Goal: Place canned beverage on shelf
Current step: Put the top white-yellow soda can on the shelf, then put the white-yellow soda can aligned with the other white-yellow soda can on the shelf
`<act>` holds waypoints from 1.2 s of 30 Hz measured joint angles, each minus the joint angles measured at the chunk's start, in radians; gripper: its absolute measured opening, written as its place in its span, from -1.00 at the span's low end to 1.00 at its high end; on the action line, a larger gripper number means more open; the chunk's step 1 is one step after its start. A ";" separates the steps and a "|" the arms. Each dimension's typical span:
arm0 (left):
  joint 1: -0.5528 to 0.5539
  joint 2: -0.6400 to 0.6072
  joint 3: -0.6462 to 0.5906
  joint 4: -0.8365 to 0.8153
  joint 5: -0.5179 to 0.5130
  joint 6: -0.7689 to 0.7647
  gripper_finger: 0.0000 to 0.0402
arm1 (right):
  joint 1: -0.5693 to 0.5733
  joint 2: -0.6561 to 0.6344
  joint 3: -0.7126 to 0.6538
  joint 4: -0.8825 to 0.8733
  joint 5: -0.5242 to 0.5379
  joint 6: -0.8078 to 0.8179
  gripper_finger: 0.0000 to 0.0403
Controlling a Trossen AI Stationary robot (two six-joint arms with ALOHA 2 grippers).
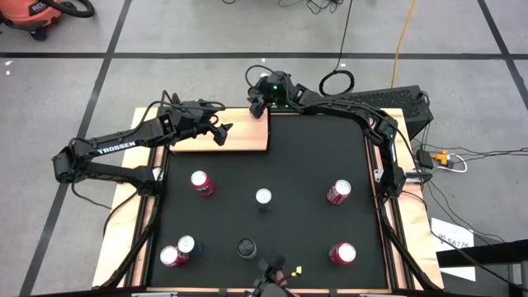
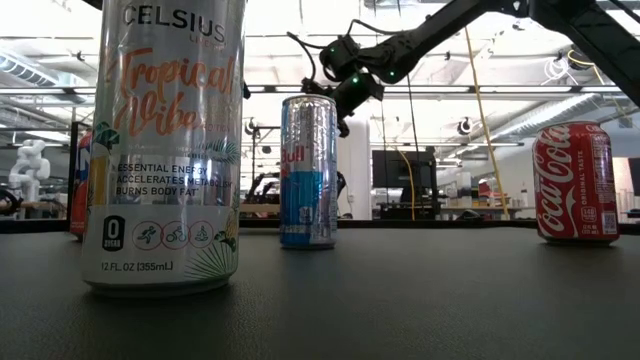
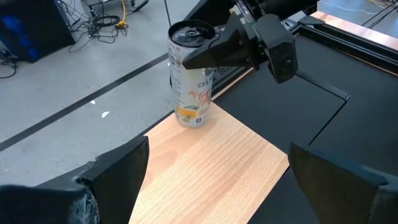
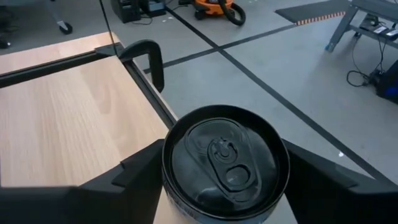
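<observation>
Shelf (image 1: 235, 140): a flat light wooden board is laid at the far edge of the black mat (image 1: 297, 165). A thin black rail (image 4: 146, 59) is seen along one side of it.

Can being placed (image 3: 189, 74): a pale can with a dark top is stood upright on the far right corner of the shelf, close to the rail.

Right tool (image 3: 205, 56): it is held at the top of that can, at the shelf's far right corner. One finger is seen on each side of the can's top, and the can is pinched between them.

Right arm: it is stretched from the right side of the tabletop (image 1: 124, 223), along the far edge of the mat, to the shelf. The wrist is tipped down over the can.

Left tool (image 1: 221, 132): it is held just above the middle of the shelf. Its fingers are spread wide, and nothing is held between them.

Left arm: it is reached in from the left of the shelf and is bent at the elbow. The tool is pointed toward the can.

Other cans: red cans (image 1: 201, 183) and slim cans (image 1: 263, 199) are stood on the mat, on the near side of the shelf, well apart from it.
</observation>
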 joint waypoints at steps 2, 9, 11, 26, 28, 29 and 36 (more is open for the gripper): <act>0.000 0.000 0.000 0.000 0.000 0.000 0.92 | 0.005 0.000 0.000 -0.002 0.000 0.008 0.30; 0.000 0.000 0.000 0.000 0.000 0.000 0.92 | 0.007 -0.001 0.000 -0.011 0.003 0.032 0.40; 0.000 0.000 0.000 0.000 0.000 0.000 0.92 | 0.007 -0.001 0.000 -0.014 0.012 0.033 0.44; 0.000 0.000 0.000 0.001 0.000 0.000 0.92 | 0.008 -0.074 0.005 -0.008 -0.012 0.066 0.73; 0.000 0.000 0.000 0.001 0.000 0.000 0.92 | 0.008 -0.104 0.005 -0.014 -0.012 0.072 0.74; 0.000 0.000 0.000 0.001 0.000 0.000 0.92 | 0.008 -0.121 0.005 -0.025 -0.012 0.077 0.74; 0.000 0.000 0.000 0.001 0.012 0.000 0.92 | 0.038 -0.248 0.005 -0.158 -0.013 0.130 0.72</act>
